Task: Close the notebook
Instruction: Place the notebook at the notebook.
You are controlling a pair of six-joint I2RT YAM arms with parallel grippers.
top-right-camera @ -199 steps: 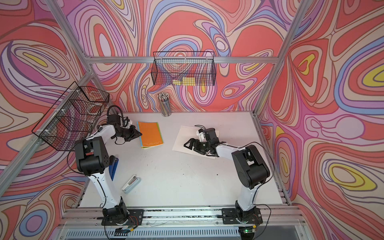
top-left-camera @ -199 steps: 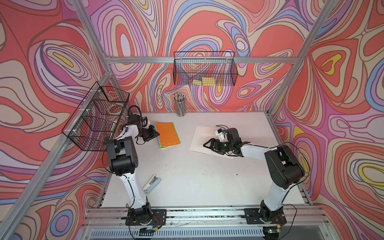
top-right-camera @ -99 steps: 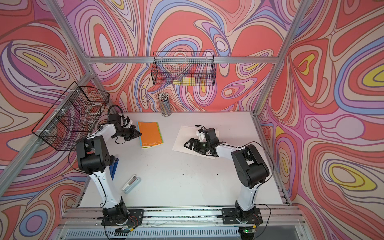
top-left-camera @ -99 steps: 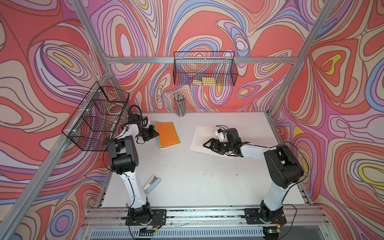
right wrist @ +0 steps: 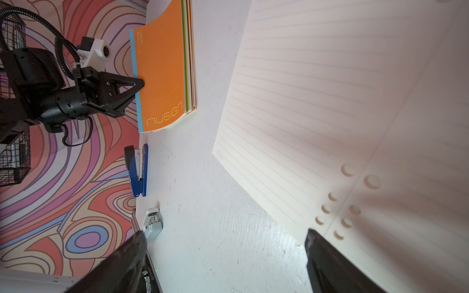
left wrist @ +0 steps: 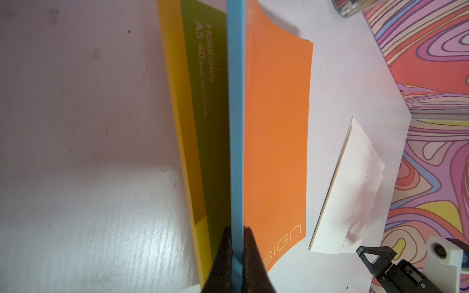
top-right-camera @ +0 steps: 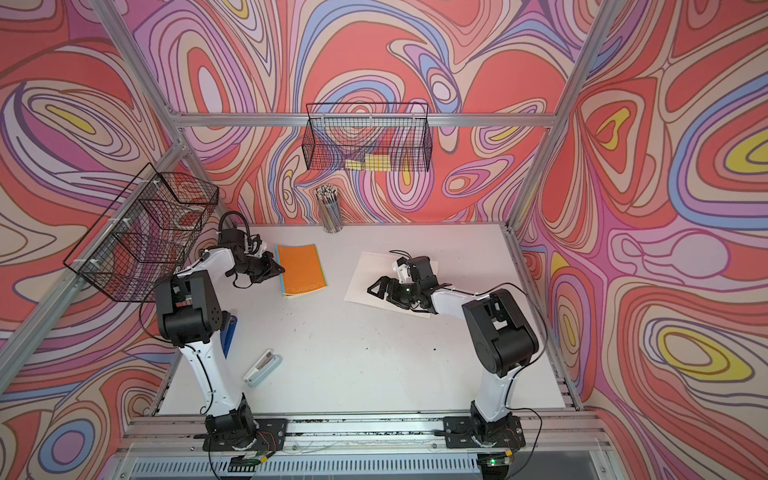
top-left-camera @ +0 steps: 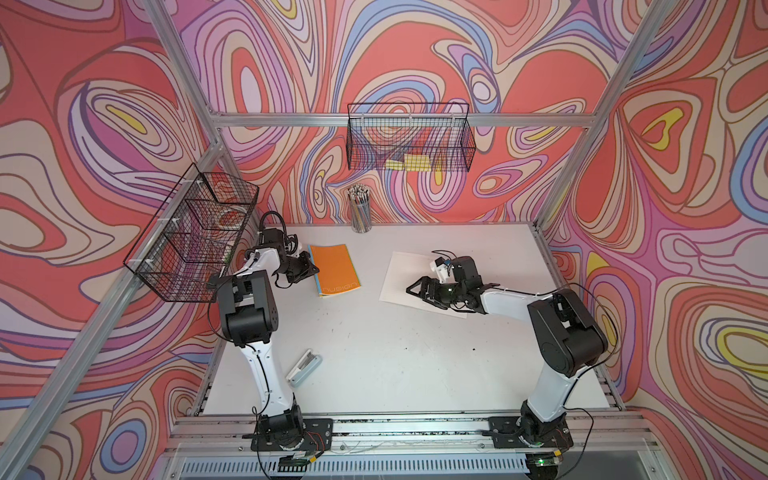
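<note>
The orange notebook (top-left-camera: 334, 268) (top-right-camera: 301, 268) is at the back left of the table, its spine edge held up, on top of green and yellow ones. Its cover (right wrist: 162, 76) is down, with the far corner curling up a little. My left gripper (top-left-camera: 314, 271) (top-right-camera: 281, 271) (right wrist: 142, 85) is shut on the blue spine strip (left wrist: 236, 126) at the notebook's left edge; in the left wrist view the gripper (left wrist: 237, 229) pinches that strip edge-on. My right gripper (top-left-camera: 415, 286) (top-right-camera: 374, 286) (right wrist: 224, 234) is open and empty, low over the corner of white lined sheets (top-left-camera: 403, 266) (right wrist: 317, 88).
A pale stapler-like device (top-left-camera: 303, 368) (right wrist: 153, 224) lies at the front left, and a blue stapler (top-right-camera: 228, 336) (right wrist: 138, 170) at the left edge. A pencil cup (top-left-camera: 359, 210) stands at the back wall. Wire baskets (top-left-camera: 409, 143) (top-left-camera: 191, 237) hang on the back and left walls.
</note>
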